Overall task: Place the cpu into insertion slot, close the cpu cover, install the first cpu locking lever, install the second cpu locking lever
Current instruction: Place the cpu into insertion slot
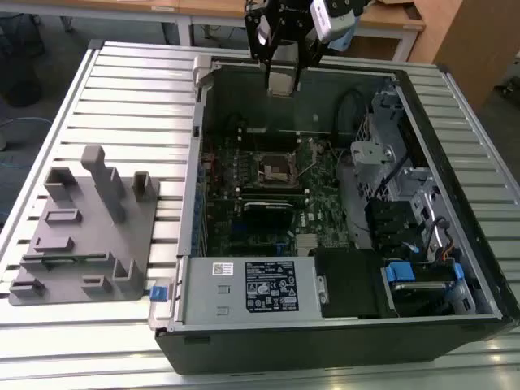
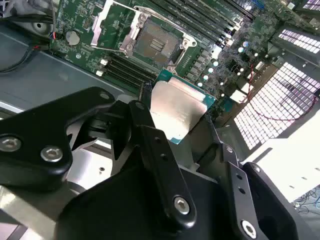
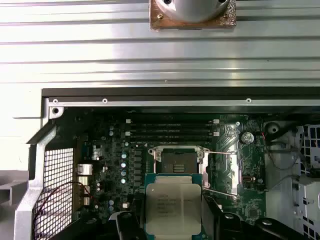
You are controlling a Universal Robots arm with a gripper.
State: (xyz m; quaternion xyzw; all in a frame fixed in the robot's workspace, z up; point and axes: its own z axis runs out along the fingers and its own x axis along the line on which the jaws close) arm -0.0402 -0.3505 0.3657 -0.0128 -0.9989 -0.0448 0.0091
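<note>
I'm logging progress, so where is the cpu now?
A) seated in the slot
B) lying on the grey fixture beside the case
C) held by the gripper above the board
C: in the second wrist view the cpu is clamped in the gripper above the board, and the slot is uncovered with nothing in it.
</note>
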